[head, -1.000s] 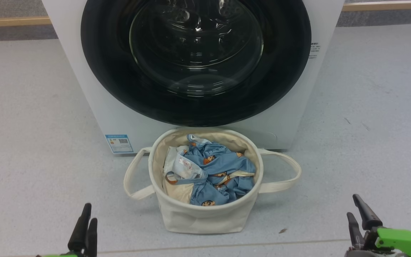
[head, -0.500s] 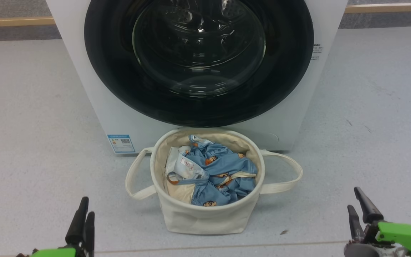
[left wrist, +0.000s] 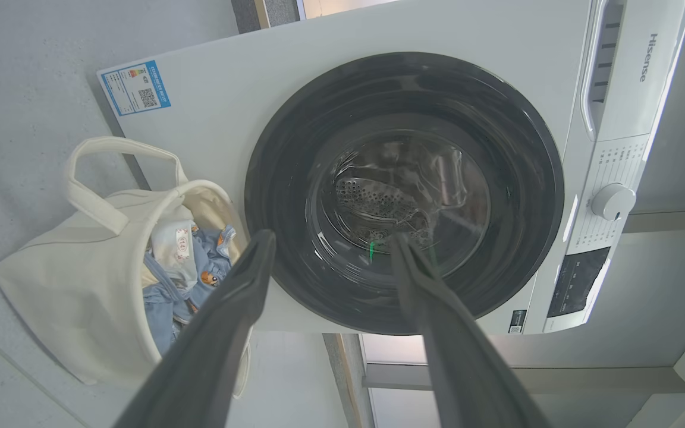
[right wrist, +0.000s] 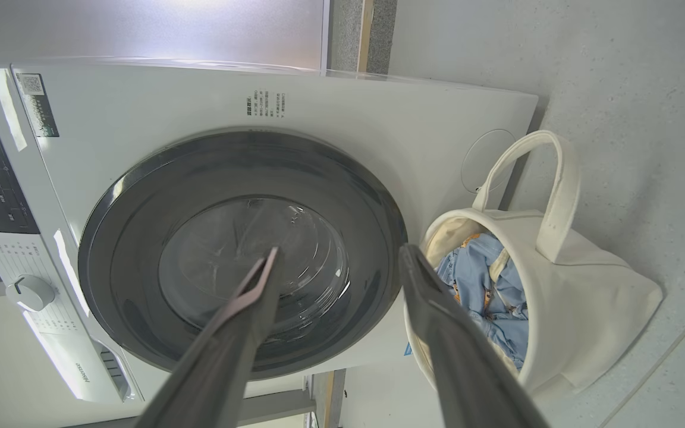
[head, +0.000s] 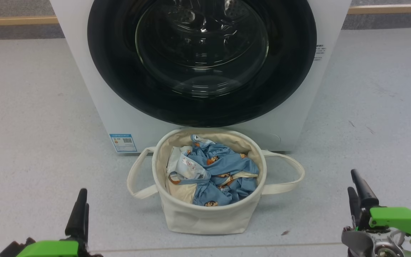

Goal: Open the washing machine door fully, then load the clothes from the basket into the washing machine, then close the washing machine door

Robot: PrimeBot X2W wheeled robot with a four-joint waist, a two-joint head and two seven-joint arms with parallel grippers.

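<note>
The white washing machine [head: 130, 128] stands ahead with its door [head: 202, 53] shut, a glossy black rim around clear glass. In front of it the cream basket [head: 205, 217] sits on the floor, holding light-blue printed clothes [head: 219, 171]. My left gripper [head: 83, 198] is open at the lower left, and my right gripper [head: 352, 180] is open at the lower right. Both are well short of the basket and hold nothing. In the left wrist view the left gripper [left wrist: 332, 238] points at the door [left wrist: 402, 190], with the basket [left wrist: 81, 285] to its left. The right gripper [right wrist: 339, 249] frames the door [right wrist: 200, 238] and the basket [right wrist: 580, 297].
Grey floor spreads on both sides of the washer. A wooden skirting strip [head: 16, 20] runs along the back. A blue sticker [head: 122, 142] sits low on the washer front. The control panel with a white knob [left wrist: 613, 201] lies along the machine's top edge.
Both grippers have come further up into the head view, the right one more. The camera has drifted slightly. The door, basket and clothes have not moved.
</note>
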